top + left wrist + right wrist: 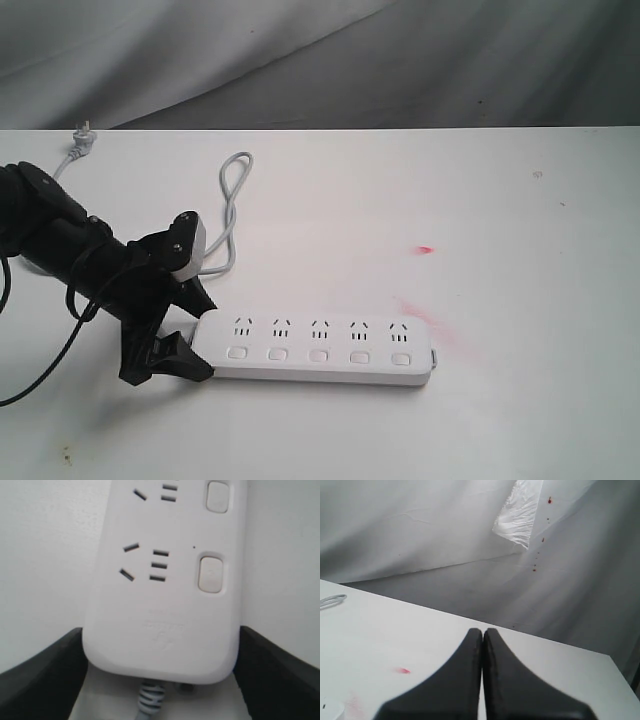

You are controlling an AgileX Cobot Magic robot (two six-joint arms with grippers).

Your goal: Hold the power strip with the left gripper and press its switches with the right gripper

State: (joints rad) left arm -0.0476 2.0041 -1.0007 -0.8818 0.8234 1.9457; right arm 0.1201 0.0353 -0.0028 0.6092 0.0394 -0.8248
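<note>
Power strip (318, 348): lying flat on the white tabletop (500, 200), lower centre of the exterior frame, showing 5 switches (318, 355) in a row along its lower edge. Left claw (208, 340): pinching the strip's cord end at lower left, 1 finger pressing each long side. Grey cord (232, 200): looping toward upper left, ending at the plug (84, 135). Right claw (482, 635): hovering above the tabletop, fingers pressed together.

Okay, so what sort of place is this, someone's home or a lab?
Probably a robot lab or test bench, not a home: a plain white table, a wrinkled grey cloth backdrop, and just a power strip held by the left gripper.
</note>
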